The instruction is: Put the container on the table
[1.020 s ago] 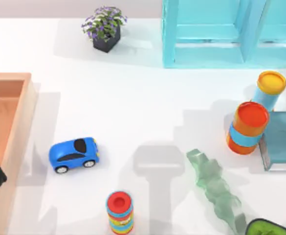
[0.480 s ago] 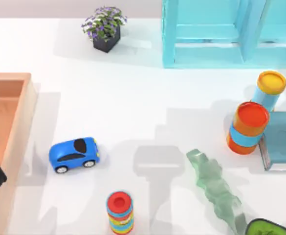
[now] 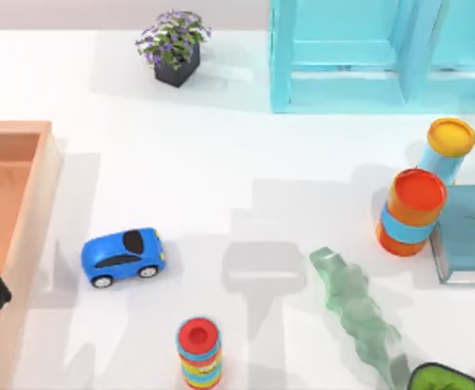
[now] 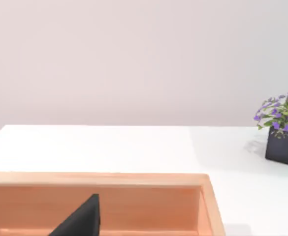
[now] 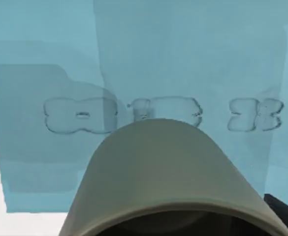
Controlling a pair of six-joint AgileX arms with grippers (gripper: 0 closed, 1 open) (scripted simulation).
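The round dark olive-grey container (image 5: pixel 176 182) looms right against the right wrist camera, over a glossy blue-grey slab (image 5: pixel 183 64) on the white tabletop (image 3: pixel 221 179); its lower part is cut off. Whether the right hand grips it cannot be told. The left arm sits parked over the wooden tray (image 3: pixel 14 179).

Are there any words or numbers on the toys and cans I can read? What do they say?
None: no readable words or numbers anywhere.
Orange canister: a plain blue band, no print.
Blue tube: plain yellow cap.
Toy car: no plate or number.
Striped stack: coloured rings only.
Container, near the right wrist camera: plain.
Blue surface behind it: embossed shapes, not readable letters.
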